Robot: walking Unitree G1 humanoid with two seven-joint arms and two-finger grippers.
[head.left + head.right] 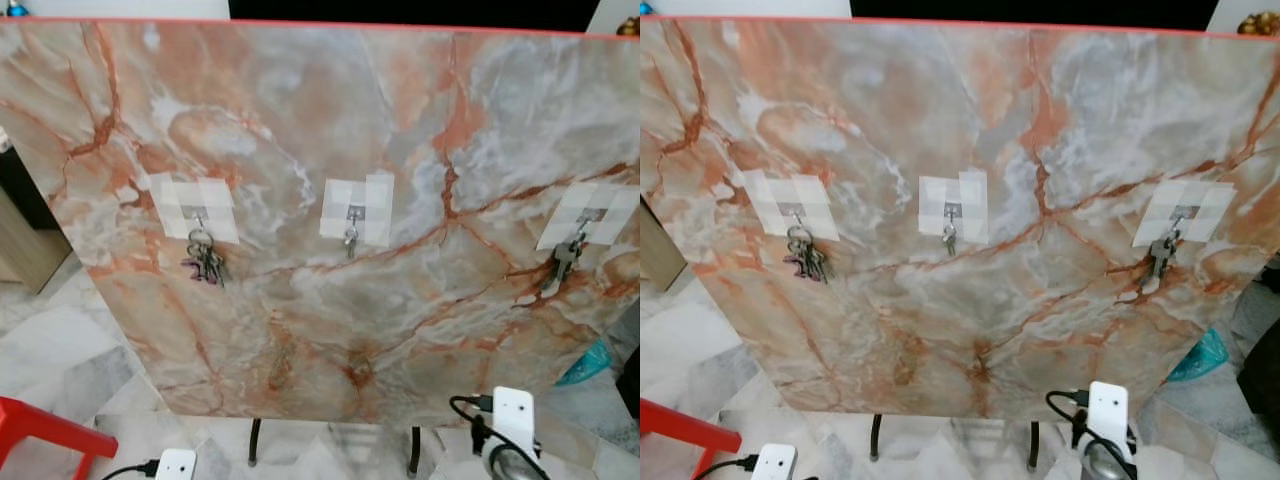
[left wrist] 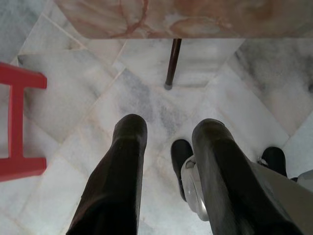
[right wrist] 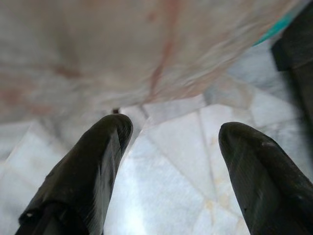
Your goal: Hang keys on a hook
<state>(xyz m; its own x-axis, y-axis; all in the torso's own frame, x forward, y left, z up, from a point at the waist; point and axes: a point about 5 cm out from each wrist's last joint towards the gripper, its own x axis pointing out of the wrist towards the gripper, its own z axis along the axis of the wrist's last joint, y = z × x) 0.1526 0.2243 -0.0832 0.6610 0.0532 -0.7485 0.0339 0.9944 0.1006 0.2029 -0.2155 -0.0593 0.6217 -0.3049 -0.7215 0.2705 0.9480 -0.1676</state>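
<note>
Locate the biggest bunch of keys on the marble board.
In the left eye view, the bunch of keys hangs from the leftmost hook on the marble board, left of the middle hook.

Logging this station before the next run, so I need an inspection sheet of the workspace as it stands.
Surface: marbled board, upright and leaning back, on dark legs.
Job's things: three hooks on taped patches; left hook holds a key bunch, middle hook one small key, right hook dark keys.
Clutter: red stool; teal item behind the board's right edge.
Grippers: left pincer open, empty, over floor; right pincer open, empty, low by the board.
Cables: black cable at right wrist.
Surroundings: marble floor tiles.
</note>
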